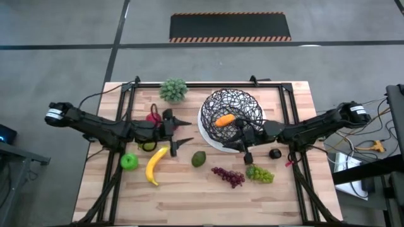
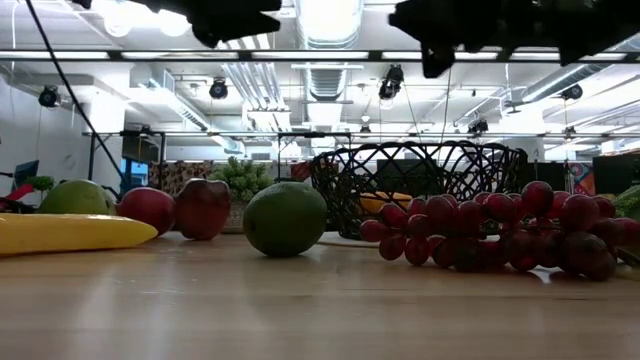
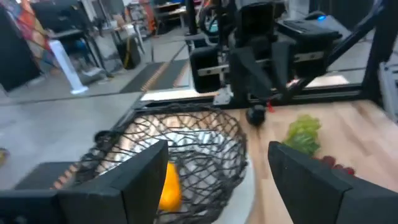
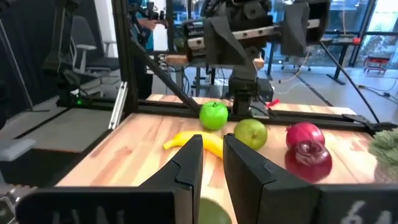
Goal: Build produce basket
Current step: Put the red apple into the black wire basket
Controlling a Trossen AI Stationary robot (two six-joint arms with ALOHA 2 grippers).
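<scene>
The black wire basket (image 1: 230,108) stands on its white plate at the middle of the table's far half, and the orange carrot (image 1: 225,120) lies inside it. My left gripper (image 1: 184,132) hovers partly open just left of the basket, and its wrist view (image 3: 217,155) looks into the bowl. My right gripper (image 1: 245,148) hangs by the basket's near right rim. It touches nothing, and its fingers (image 4: 212,146) stand only a narrow gap apart. The banana (image 1: 154,165), green apple (image 1: 129,162), avocado (image 1: 199,158), purple grapes (image 1: 228,176) and green grapes (image 1: 260,173) lie on the near half.
Two red apples (image 4: 306,149) and a green pear (image 4: 250,133) lie under my left arm. A grey-green potted plant (image 1: 173,89) stands at the far edge, left of the basket. A small black object (image 1: 274,153) lies near my right arm. Bare wood stretches along the near edge.
</scene>
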